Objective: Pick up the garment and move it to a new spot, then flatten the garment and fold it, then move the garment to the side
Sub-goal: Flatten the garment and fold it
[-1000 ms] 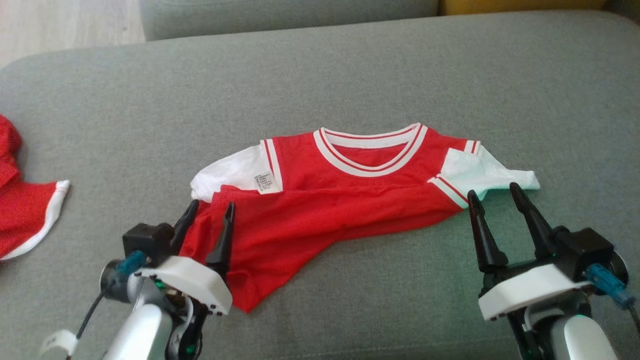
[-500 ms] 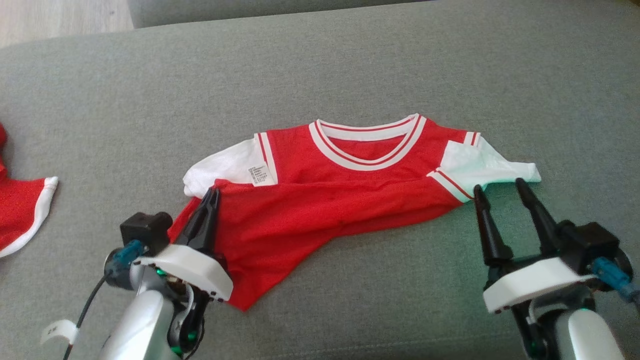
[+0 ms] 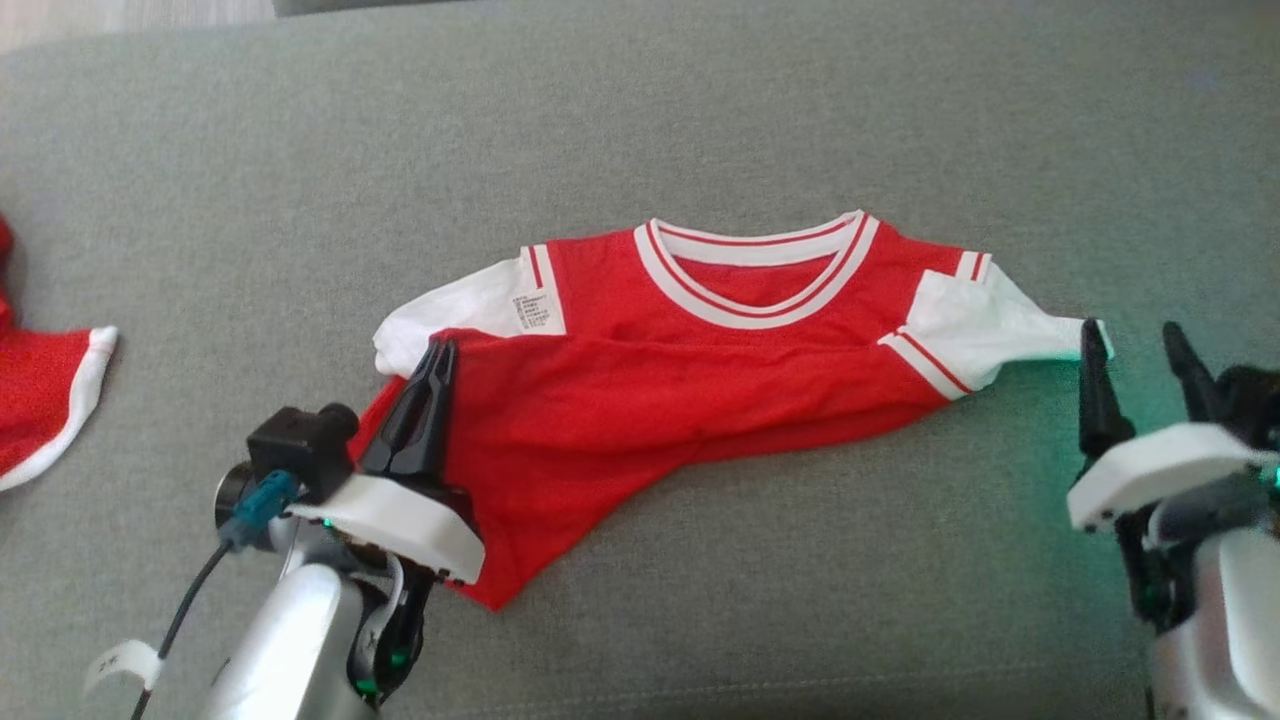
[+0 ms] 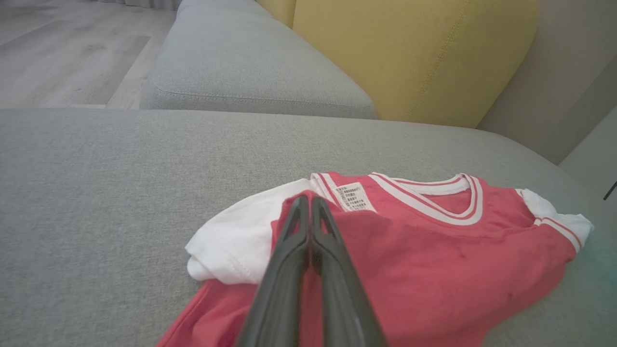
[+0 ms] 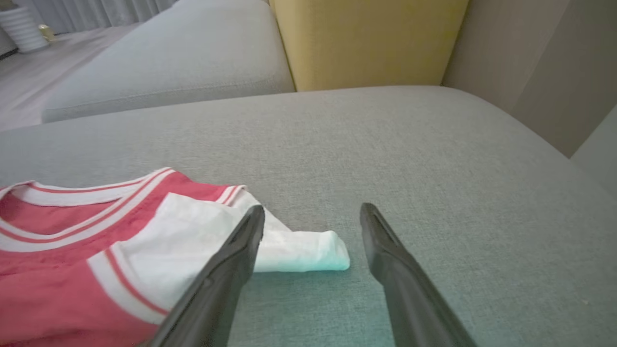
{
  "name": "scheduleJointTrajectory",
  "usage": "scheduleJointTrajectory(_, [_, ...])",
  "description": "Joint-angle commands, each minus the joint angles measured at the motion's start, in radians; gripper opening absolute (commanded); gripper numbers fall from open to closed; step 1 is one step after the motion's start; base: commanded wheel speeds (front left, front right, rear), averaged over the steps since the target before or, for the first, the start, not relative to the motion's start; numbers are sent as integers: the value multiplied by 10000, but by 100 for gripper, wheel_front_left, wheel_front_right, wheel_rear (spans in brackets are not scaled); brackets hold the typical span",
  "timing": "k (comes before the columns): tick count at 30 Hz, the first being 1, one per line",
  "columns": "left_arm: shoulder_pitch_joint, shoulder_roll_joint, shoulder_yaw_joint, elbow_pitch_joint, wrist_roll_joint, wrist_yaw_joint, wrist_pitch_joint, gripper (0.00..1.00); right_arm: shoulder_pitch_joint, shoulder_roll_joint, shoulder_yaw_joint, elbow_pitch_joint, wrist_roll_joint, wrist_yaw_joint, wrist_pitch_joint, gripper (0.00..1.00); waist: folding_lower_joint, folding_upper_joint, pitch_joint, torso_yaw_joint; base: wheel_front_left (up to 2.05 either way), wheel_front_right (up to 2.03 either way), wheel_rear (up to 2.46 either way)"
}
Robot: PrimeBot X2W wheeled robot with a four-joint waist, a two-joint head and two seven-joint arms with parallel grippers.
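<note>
Red garment point(image 3: 650, 410) corner sits pinched in left claw point(image 3: 440, 348).

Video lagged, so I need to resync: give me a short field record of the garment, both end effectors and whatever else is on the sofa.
Surface: grey sofa cushion
Garment: red jersey, white sleeves, collar away from the robot, lower part folded up over the chest, rumpled
Left end effector: shut, apparently pinching the folded red edge beside the left sleeve
Right end effector: open, at the white sleeve tip, not gripping
Other: second red garment at the far left
Fold: not yet neat
</note>
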State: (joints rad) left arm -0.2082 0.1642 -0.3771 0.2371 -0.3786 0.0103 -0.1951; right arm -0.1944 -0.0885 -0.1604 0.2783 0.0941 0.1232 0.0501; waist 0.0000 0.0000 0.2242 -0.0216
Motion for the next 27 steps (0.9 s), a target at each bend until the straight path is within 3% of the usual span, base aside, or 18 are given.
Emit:
scheduleJointTrajectory(1, [-400, 159, 314, -391, 76, 57, -38, 0, -543, -193, 158, -64, -17, 75, 27, 100, 0, 0, 156, 70, 0, 0, 0])
scheduleJointTrajectory(14, [-814, 180, 129, -611, 178, 26, -133, 0, -2147, -266, -309, 2830, 338, 75, 1518, 100, 0, 0, 907, 287, 0, 0, 0])
scheduleJointTrajectory(15, [-822, 185, 134, -613, 179, 40, -148, 0, -2130, -221, -317, 2886, 432, 75, 1671, 79, 0, 0, 921, 301, 0, 0, 0])
scheduleJointTrajectory(17, [-837, 213, 154, -644, 208, 80, -197, 0, -2010, -154, -357, 2875, 525, 75, 1872, 0, 0, 0, 933, 324, 0, 0, 0])
scheduleJointTrajectory(21, [-835, 272, 255, -742, 240, 170, -329, 0, -1647, 17, -428, 2332, 731, 75, 1717, 0, 0, 0, 872, 299, 0, 0, 0])
scheduleJointTrajectory(27, [-809, 472, 570, -1257, 415, 395, -534, 0, -1253, 144, -127, 465, 1085, 75, 656, 0, 0, 0, 577, 41, 0, 0, 0])
